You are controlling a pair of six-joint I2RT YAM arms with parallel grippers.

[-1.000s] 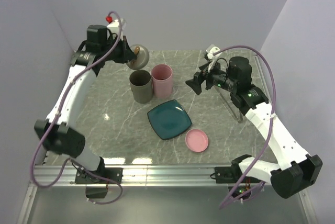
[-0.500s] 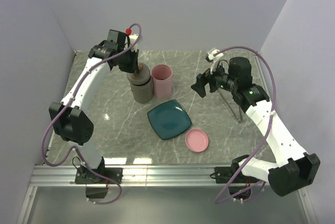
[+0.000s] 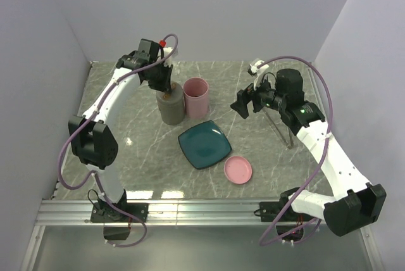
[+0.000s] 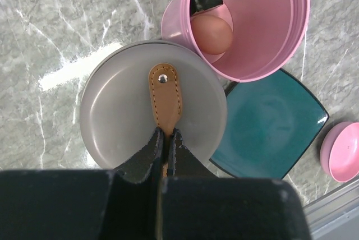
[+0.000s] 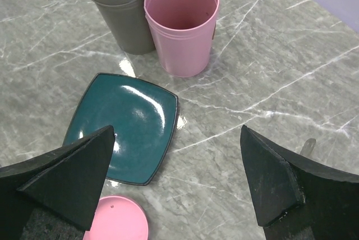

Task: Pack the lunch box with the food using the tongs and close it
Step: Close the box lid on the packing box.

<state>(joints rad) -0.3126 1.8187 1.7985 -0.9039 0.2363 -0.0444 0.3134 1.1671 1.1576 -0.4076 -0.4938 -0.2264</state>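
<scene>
Currently the left tool (image 4: 166,133) is pinched shut on the tan leather tab (image 4: 164,97) riveted to the middle of the grey lid (image 4: 112,116). From overhead that lid sits on top of the grey container (image 3: 169,111), at the far middle of the marbled surface (image 3: 139,144).

Just beside the grey container, and touching it or nearly so, stands the pink container (image 4: 275,21), upright and open. Two pieces of food lie at its bottom. One is a light brown egg-like ball (image 4: 211,33), smooth and rounded. Behind it is a dark piece (image 4: 205,0) with a lighter edge, possibly a block shape, though most of it is hidden by the container's wall.

The teal plate (image 4: 269,122), square with rounded corners and glossy, lies flat in front of the two containers. The round pink lid (image 4: 343,151) lies on the surface near the plate's near right corner.

The right tool (image 5: 177,130) hangs above the surface to the right of the containers, its fingers spread wide and holding nothing. The tongs (image 3: 283,133) are long, slim and silver. They lie flat on the surface at the right side, partly under the right arm, and only one rounded end (image 5: 307,146) shows in the right wrist view.
</scene>
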